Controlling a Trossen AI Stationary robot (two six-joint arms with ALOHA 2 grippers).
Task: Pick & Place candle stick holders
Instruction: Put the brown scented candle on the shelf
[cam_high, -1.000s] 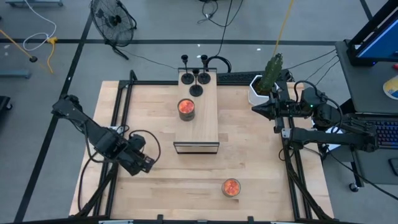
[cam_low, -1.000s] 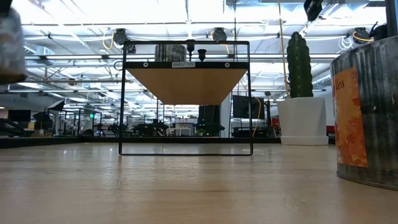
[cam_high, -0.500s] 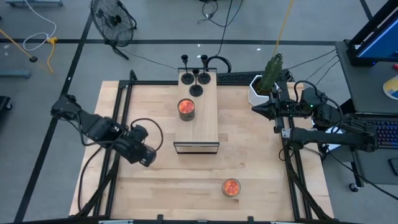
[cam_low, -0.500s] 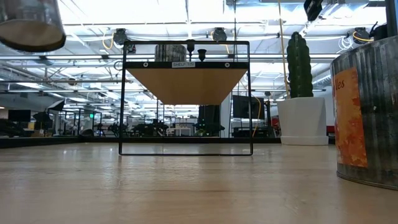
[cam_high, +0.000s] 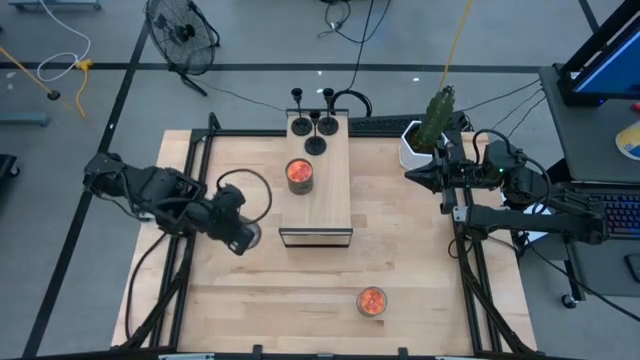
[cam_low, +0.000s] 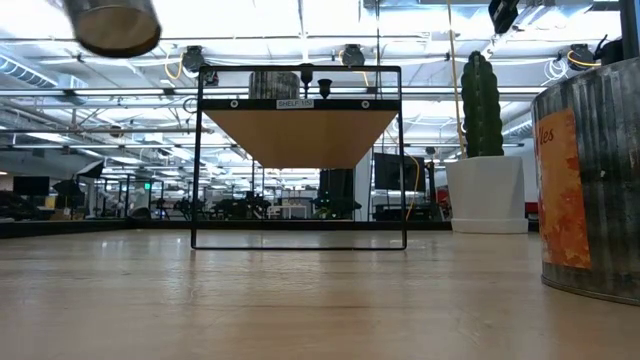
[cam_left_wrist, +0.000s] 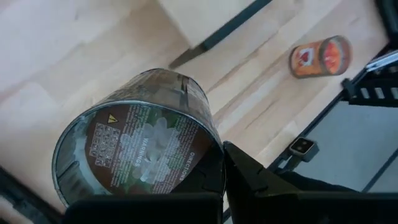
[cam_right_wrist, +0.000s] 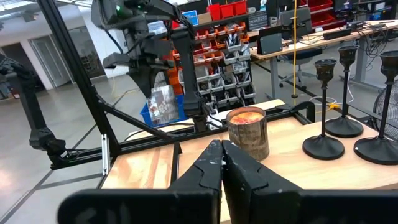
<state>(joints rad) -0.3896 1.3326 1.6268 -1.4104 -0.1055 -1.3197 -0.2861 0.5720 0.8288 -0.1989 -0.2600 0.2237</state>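
The left gripper (cam_high: 243, 236) holds the metal tin (cam_left_wrist: 140, 146) above the tabletop (cam_high: 420, 260), its fingers (cam_left_wrist: 249, 174) closed on the tin's sides, just left of the wooden box (cam_high: 318, 180). One orange cup (cam_high: 299, 174) and three black holders (cam_high: 314, 125) stand on the box; another orange cup (cam_high: 372, 301) sits near the tabletop's front edge. The right gripper (cam_high: 415, 175) waits by the cactus pot (cam_high: 412, 143), fingers (cam_right_wrist: 214, 165) pressed together.

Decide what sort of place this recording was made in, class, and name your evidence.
Probably a robotics lab or workshop: shelves of red parts bins, desks with monitors, and a floor fan with loose cables beside the table.
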